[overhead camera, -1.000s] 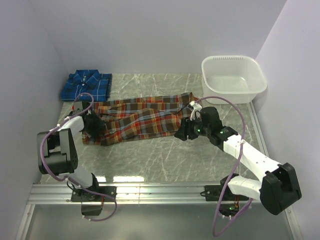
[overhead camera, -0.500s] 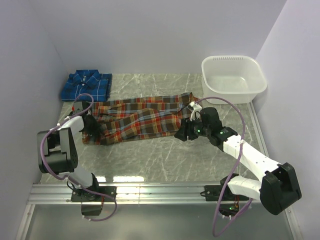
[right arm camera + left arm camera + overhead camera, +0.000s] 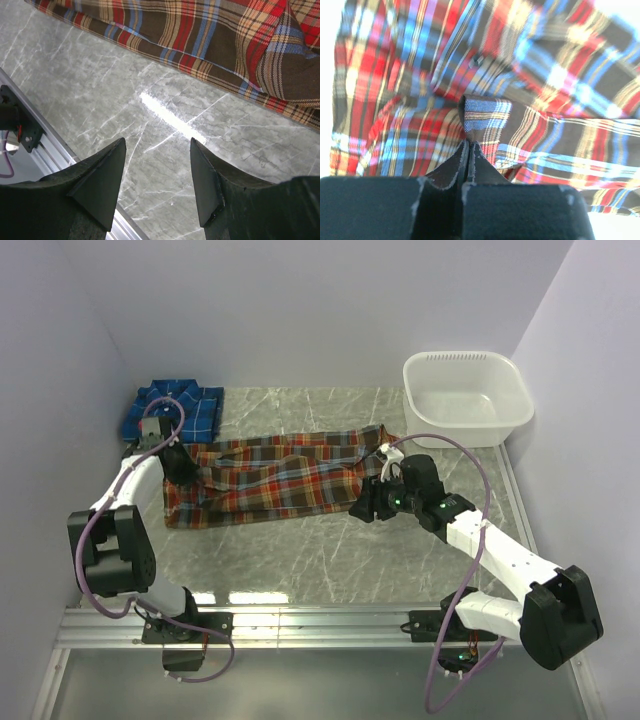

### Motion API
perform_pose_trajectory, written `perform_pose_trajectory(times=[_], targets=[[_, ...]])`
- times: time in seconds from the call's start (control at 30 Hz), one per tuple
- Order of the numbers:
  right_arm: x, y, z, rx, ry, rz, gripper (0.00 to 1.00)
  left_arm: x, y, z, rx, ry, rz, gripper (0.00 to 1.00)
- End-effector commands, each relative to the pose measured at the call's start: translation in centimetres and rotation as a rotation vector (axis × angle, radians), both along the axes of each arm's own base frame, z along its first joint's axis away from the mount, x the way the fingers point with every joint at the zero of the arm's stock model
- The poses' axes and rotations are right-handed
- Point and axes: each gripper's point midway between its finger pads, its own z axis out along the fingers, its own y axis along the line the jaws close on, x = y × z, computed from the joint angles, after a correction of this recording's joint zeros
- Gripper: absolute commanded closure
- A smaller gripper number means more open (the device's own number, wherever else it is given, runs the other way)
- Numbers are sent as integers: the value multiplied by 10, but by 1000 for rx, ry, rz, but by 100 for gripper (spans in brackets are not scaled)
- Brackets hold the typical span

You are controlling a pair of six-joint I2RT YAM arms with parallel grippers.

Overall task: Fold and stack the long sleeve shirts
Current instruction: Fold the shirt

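I have the left gripper [image 3: 469, 146] clamped on the red plaid shirt [image 3: 280, 480] at its left end; the right gripper [image 3: 157, 144] hangs open beside its near edge.

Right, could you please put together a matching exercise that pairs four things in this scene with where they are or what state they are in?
Things:
1. blue plaid shirt
2. white tub
3. left gripper
4. right gripper

Places or states:
A. open, over bare table
B. far right corner of the table
C. folded, far left corner of the table
D. shut on a fold of the red plaid shirt

Pairs: 1-C, 2-B, 3-D, 4-A
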Motion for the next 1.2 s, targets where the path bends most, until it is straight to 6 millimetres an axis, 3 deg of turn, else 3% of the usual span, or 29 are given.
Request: perform_pose_trajectory(times=[0.0, 0.17, 0.33, 0.47, 0.5, 0.53, 0.6, 0.63, 0.73, 0.8, 0.97, 1.1, 1.17], targets=[[4, 1, 12, 20, -46, -3, 39, 7, 7, 22, 65, -27, -18, 99], [4, -1, 9, 10, -44, -9, 39, 7, 8, 17, 82, -22, -23, 98], [4, 1, 8, 15, -37, -9, 39, -3, 25, -5, 156, 52, 38, 98], [5, 1, 5, 15, -30, -13, 39, 2, 34, -6, 196, 41, 65, 96], [7, 1, 6, 17, -30, -19, 39, 6, 35, -3, 198, 30, 68, 93], [7, 2, 7, 19, -35, -20, 39, 9, 35, -1, 195, 20, 67, 80], [12, 0, 7, 18, -37, -48, 39, 14, 34, 3, 190, 5, 64, 70], [14, 0, 8, 21, -42, -58, 39, 16, 32, 6, 183, -5, 58, 58], [22, 5, 15, 37, -45, -71, 38, 18, 31, 19, 180, -28, 58, 39], [26, 11, 19, 57, -40, -57, 38, 16, 28, 35, 171, -56, 52, 30], [33, 35, 22, 115, 2, 35, 40, 0, 3, 70, 105, -143, -7, 27], [43, 57, 15, 128, 56, 91, 44, -17, -27, 66, 19, -150, -86, 26], [51, 64, 0, 126, 103, 90, 45, -27, -39, 60, -33, -152, -108, 27]])
